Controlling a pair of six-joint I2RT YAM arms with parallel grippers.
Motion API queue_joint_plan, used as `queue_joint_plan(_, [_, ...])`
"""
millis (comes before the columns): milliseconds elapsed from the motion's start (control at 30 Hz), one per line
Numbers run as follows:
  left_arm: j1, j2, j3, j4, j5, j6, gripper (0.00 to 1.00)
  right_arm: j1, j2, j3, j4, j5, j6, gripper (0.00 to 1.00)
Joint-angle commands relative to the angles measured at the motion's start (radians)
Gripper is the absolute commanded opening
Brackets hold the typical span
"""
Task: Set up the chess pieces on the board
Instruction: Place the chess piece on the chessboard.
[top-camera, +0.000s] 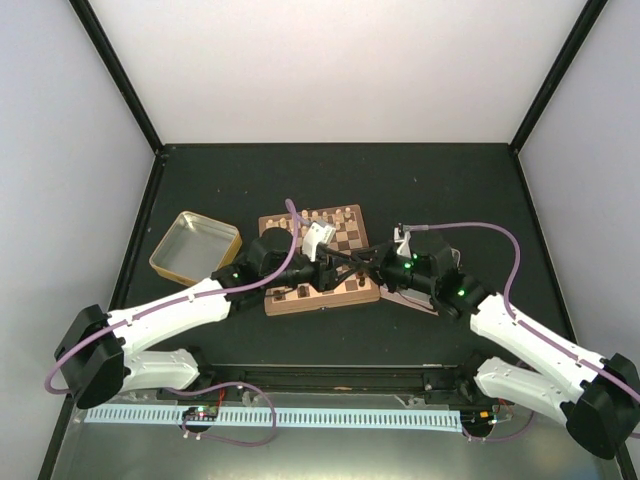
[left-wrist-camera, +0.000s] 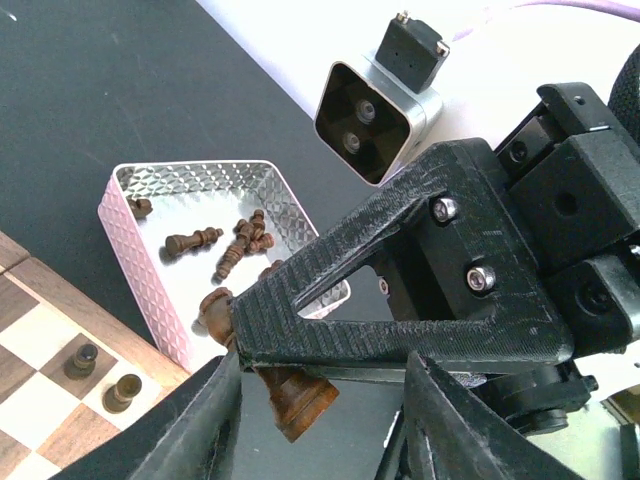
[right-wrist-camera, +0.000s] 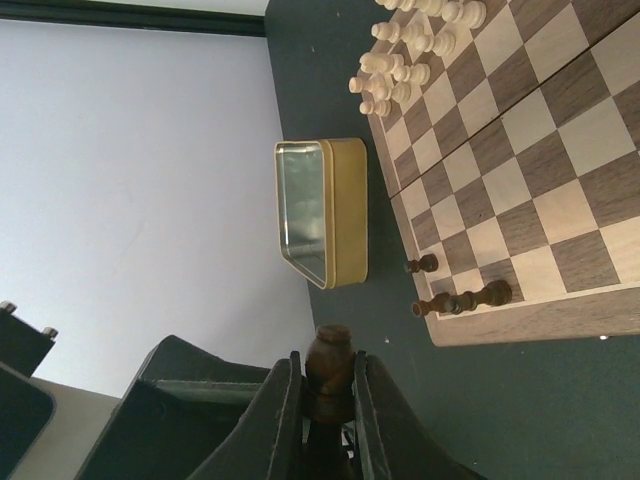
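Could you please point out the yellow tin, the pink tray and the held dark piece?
yellow tin (right-wrist-camera: 347, 210), right wrist view, outer side wall.
pink tray (left-wrist-camera: 145, 280), left wrist view, pink outer wall.
dark piece (right-wrist-camera: 330, 362), right wrist view, rounded head.

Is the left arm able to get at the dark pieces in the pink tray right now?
Probably not directly: the right pincer, shut on a dark piece, sits between the open left pincer and the pink tray.

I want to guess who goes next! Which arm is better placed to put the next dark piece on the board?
Right. The right gripper is shut on a dark piece near the board; the left gripper is open.
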Motion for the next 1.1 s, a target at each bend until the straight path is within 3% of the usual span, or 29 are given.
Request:
queue_joint_plan(0, [-0.011,0.013,0.05,0.031,-0.013,0.034,0.41,0.012,-0.028,0.013,0.041,-0.053,0.024,0.09])
queue_joint_plan(100, [-0.011,0.015,0.047,0.028,0.008,0.035,0.38,0.011,-0.041,0.002,0.058,-0.047,0.032,0.09])
queue_joint_plan(233, [-0.014,0.003,0.03,0.028,0.043,0.026,0.48,0.011,-0.053,-0.005,0.085,-0.037,0.04,0.09])
queue_joint_plan(433, [-0.014,0.008,0.03,0.042,0.051,0.037,0.49,0.012,-0.056,-0.009,0.106,-0.057,0.054,0.1])
queue_joint_plan(567, [-0.014,0.022,0.048,0.043,0.046,0.051,0.41,0.011,-0.063,-0.021,0.132,-0.076,0.073,0.1])
queue_joint_plan(733, [-0.015,0.011,0.041,0.035,0.018,0.078,0.39,0.012,-0.075,-0.025,0.132,-0.088,0.074,0.11])
queue_joint_plan(867, [-0.015,0.015,0.073,0.021,-0.01,0.099,0.27,0.012,-0.076,-0.022,0.107,-0.103,0.049,0.12])
queue_joint_plan(967, [-0.014,0.025,0.087,0.015,-0.009,0.123,0.14,0.012,-0.071,-0.008,0.077,-0.111,-0.003,0.17])
queue_joint_plan(1067, [-0.014,0.019,0.093,-0.01,0.017,0.174,0.09,0.009,-0.069,0.025,0.029,-0.096,-0.105,0.3])
